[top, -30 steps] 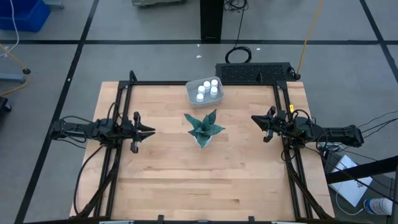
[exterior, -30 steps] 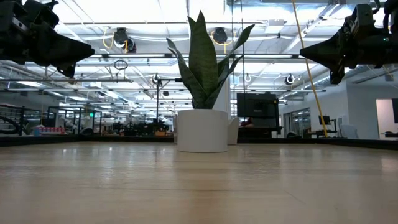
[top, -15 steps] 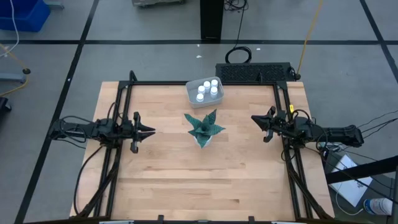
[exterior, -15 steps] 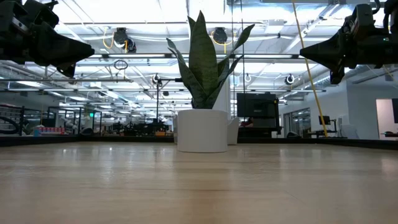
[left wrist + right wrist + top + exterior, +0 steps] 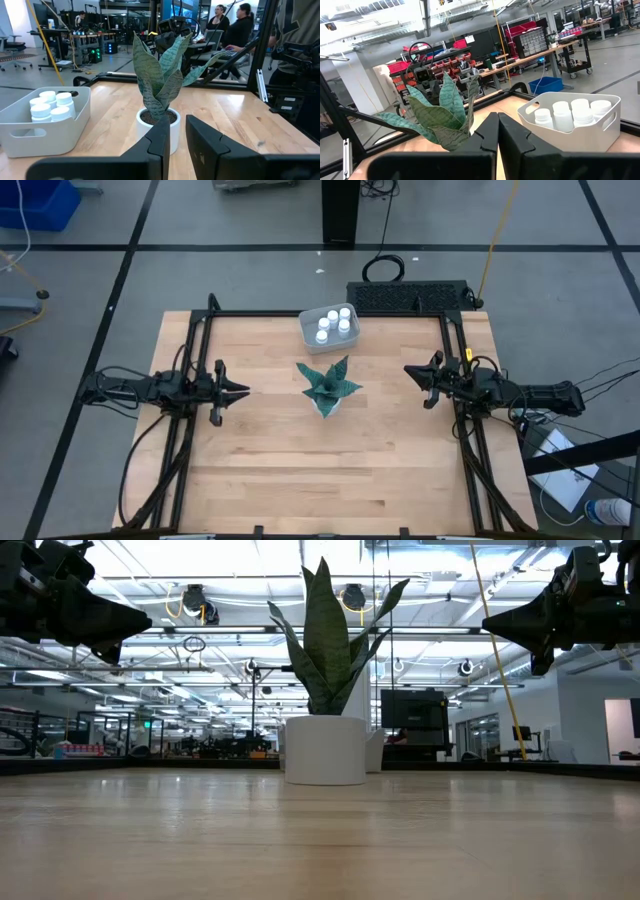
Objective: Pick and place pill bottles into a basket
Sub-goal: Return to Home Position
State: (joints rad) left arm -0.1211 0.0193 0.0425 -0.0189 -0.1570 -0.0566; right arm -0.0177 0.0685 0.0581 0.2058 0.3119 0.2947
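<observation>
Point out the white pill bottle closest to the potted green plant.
The capped white bottle at the pale grey-blue basket's corner facing the potted green plant; the other bottles stand farther back.

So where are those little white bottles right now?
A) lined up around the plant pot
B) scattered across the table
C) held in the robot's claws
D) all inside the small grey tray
D: the pill bottles stand clustered inside the basket, with none loose on the table.

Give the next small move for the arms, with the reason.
Probably none beyond parking: the pill bottles stand in the basket, the table shows none loose, and the left gripper and right gripper hang empty at its sides.
</observation>
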